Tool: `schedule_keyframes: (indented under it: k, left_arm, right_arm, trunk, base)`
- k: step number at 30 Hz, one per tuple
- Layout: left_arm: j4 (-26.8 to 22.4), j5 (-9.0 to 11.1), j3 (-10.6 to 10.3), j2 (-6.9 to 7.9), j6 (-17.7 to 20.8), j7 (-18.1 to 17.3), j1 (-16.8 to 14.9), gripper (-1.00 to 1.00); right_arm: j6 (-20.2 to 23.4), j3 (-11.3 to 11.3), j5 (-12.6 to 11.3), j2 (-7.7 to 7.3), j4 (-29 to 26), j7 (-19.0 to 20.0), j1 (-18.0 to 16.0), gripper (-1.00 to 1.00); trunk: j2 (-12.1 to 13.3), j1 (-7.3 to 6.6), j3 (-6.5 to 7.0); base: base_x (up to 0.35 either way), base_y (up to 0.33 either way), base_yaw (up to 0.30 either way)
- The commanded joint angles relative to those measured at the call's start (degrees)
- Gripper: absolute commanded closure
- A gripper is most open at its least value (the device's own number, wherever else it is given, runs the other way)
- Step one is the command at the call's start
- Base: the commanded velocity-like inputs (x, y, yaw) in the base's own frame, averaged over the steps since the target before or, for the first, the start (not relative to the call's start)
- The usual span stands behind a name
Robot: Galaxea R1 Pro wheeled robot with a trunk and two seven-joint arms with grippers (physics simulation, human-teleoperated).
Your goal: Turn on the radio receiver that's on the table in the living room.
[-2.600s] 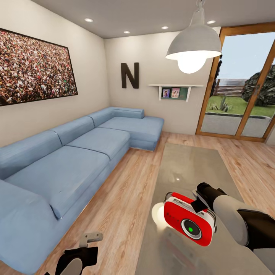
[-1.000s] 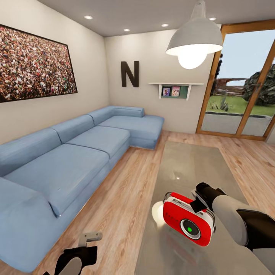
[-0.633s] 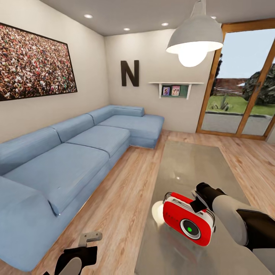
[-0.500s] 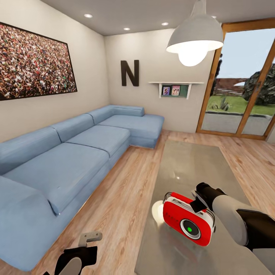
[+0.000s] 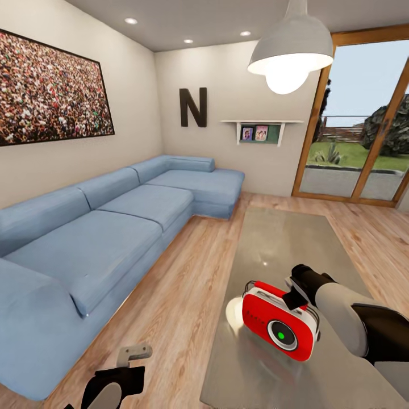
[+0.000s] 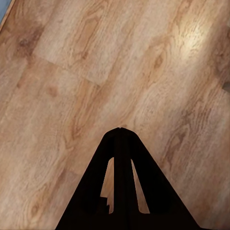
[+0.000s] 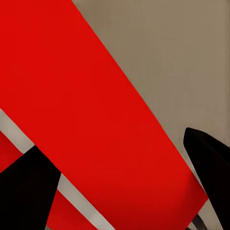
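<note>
A: Where are our right fingers?

B: In the right wrist view the dark fingertips point(image 7: 28, 187) stand spread apart, one on each side of the small red rounded-corner radio receiver point(image 7: 81, 110), with its red top band running between them. They straddle it and hold it.

A: And from the head?

B: Our right gripper point(image 5: 296, 295) sits at the radio receiver's point(image 5: 278, 328) top, by the red handle. It holds the box just above the close end of the long low table with the glossy grey-beige top point(image 5: 284, 244), front dial facing us, a green dot lit at its centre. We judge that dot means the set is on, and the hand is up there because it is holding the radio.

A: The left side?

B: Our left gripper point(image 6: 120, 139) has its black fingers pressed together, holding nothing, hanging over the wood plank floor point(image 6: 72, 72). It is parked low, apart from the table, likely because one hand suffices here. The long blue L-shaped sofa point(image 5: 113, 227) lies beyond it.
</note>
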Motion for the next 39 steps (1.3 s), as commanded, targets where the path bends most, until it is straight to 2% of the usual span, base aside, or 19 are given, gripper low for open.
schedule_keyframes:
  k: [1, 5, 15, 24, 33, 39]
  left_arm:
    - [0.0, 0.0, 0.0, -0.02, 0.0, 0.0, 0.0, 1.0]
    - [0.0, 0.0, 0.0, 0.0, 0.0, 0.0, 0.0, 1.0]
    - [0.0, 0.0, 0.0, -0.18, -0.1, 0.0, 0.0, 1.0]
    - [0.0, 0.0, 0.0, -0.18, 0.0, 0.0, 0.0, 1.0]
    - [0.0, 0.0, 0.0, -0.16, -0.1, 0.0, 0.0, 1.0]
    - [0.0, 0.0, 0.0, -0.13, 0.0, 0.0, 0.0, 1.0]
  right_arm:
    - [-2.9, -0.6, 1.3, -0.01, -0.2, -0.2, 2.3, 1.0]
    - [-2.9, -0.6, 1.3, -0.01, -0.2, -0.2, 2.3, 1.0]
    - [-2.9, -0.6, 1.3, -0.01, -0.2, -0.2, 2.3, 1.0]
    - [-2.9, -0.6, 1.3, -0.01, -0.2, -0.2, 2.3, 1.0]
    - [-2.9, -0.6, 1.3, -0.01, -0.2, -0.2, 2.3, 1.0]
    - [-2.9, -0.6, 1.3, -0.01, -0.2, -0.2, 2.3, 1.0]
  trunk:
    - [-0.4, 0.25, -0.2]
    - [-2.0, 1.13, -0.92]
    - [-2.0, 1.13, -0.92]
    - [1.6, -0.85, 0.69]
    - [1.6, -0.85, 0.69]
    - [4.0, -2.17, 1.77]
  base:
    - [0.0, 0.0, 0.0]
    - [0.0, 0.0, 0.0]
    - [0.0, 0.0, 0.0]
    - [0.0, 0.0, 0.0]
    - [0.0, 0.0, 0.0]
    - [0.0, 0.0, 0.0]
